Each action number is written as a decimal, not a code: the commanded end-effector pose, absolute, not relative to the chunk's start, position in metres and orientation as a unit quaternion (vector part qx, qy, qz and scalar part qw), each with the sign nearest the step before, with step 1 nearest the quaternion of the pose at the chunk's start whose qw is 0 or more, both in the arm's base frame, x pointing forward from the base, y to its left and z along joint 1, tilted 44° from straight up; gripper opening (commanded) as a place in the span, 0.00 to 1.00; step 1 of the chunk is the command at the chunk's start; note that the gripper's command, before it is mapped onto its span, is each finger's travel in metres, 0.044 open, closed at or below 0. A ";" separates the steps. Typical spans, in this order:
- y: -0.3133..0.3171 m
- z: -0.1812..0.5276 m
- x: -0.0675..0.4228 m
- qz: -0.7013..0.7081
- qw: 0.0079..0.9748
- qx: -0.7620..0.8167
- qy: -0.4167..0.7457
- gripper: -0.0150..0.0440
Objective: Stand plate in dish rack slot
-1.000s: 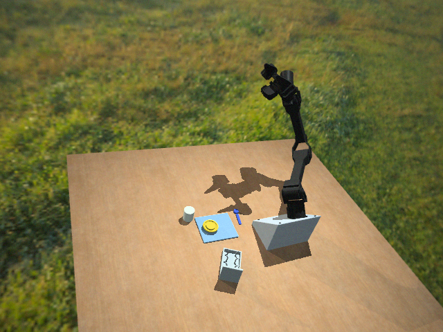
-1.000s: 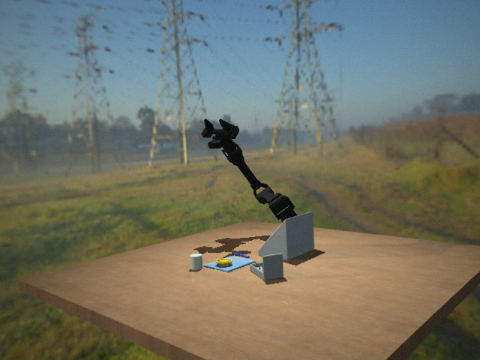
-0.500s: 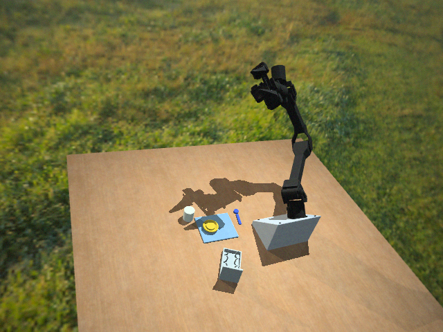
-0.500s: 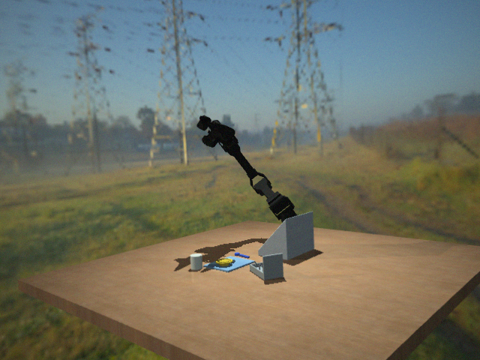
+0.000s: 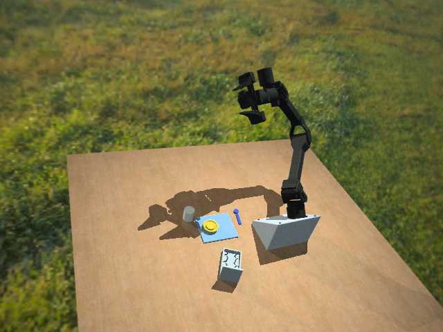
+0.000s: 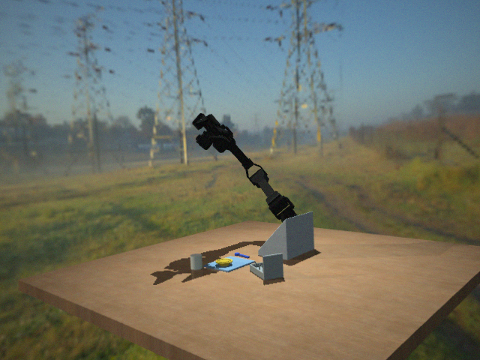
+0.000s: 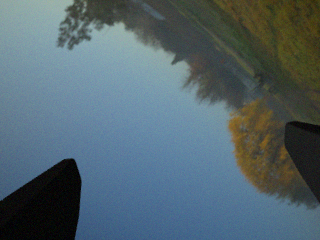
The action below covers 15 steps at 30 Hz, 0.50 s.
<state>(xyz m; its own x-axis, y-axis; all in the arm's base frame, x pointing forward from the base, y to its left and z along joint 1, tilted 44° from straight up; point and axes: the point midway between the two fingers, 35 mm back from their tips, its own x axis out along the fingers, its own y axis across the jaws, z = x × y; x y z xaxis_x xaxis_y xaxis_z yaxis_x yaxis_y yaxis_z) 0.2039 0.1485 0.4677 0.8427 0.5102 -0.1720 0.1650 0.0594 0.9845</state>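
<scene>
One black parallel-jaw gripper (image 5: 250, 99) stood high above the brown wooden table (image 5: 118, 286), jaws spread wide with nothing between them; the wrist view showed only sky and treeline past the two dark fingertips, so it was aimed well away from the work. The round yellow plate (image 5: 210, 225) lay flat on the light-blue square mat (image 5: 225, 234) — not yet touched, to my judgement. A grey cylindrical cup (image 5: 188, 213) stood just beside the mat's far corner, and a small blue spoon (image 5: 237, 216) lay between the mat and the arm's grey wedge-shaped base (image 5: 282, 234). The pale grey box-shaped dish rack (image 5: 230, 265) sat near the mat, slots facing up — probably placed close to keep the carry short. Reaching down to the plate appeared to be the step in hand.
</scene>
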 end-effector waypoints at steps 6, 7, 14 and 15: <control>0.154 0.420 0.248 0.052 0.767 0.587 0.254 0.93; 0.155 0.415 0.252 0.045 0.775 0.576 0.255 0.93; 0.152 0.377 0.280 -0.007 0.828 0.494 0.266 0.93; 0.151 0.372 0.284 -0.014 0.834 0.481 0.269 0.93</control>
